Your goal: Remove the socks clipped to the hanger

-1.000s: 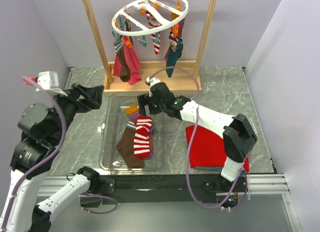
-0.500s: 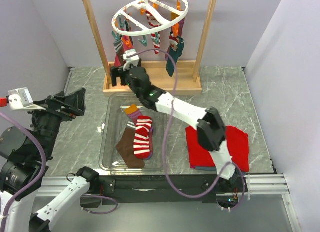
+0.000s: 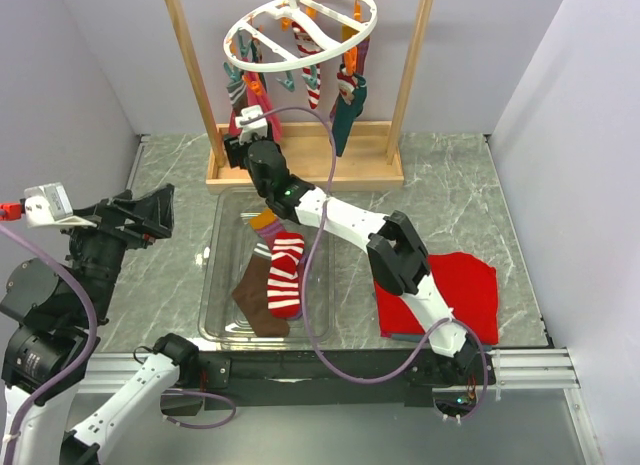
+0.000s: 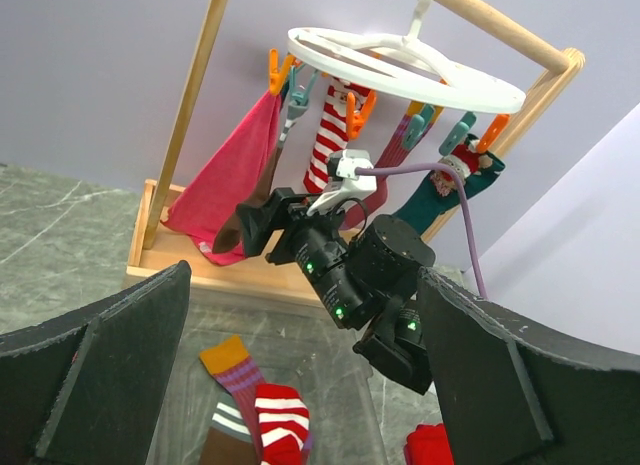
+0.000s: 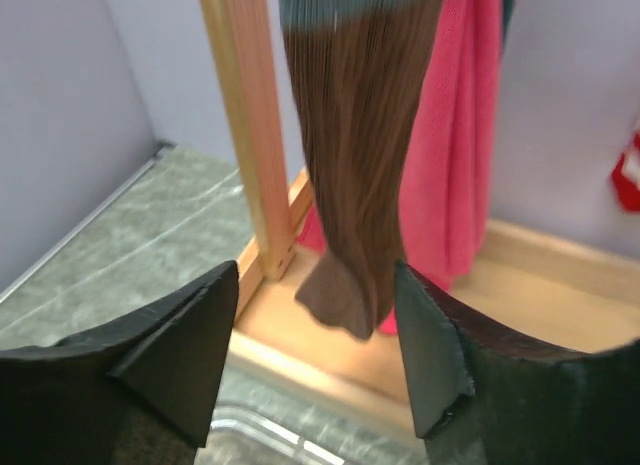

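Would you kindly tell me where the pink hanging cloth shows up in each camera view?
Top external: pink cloth upper left of centre, beside the right pincer.
Left wrist: cloth left of centre.
Right wrist: cloth upper right, behind the brown sock.
Shared landmark: the wooden post just left of it.

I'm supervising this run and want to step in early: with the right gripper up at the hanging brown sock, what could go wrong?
The open right gripper faces the brown ribbed sock, with the pink draped cloth right behind it; closing may pinch both. The wooden upright post stands close by and could be bumped. A pull may swing the white round clip hanger rather than release the sock.
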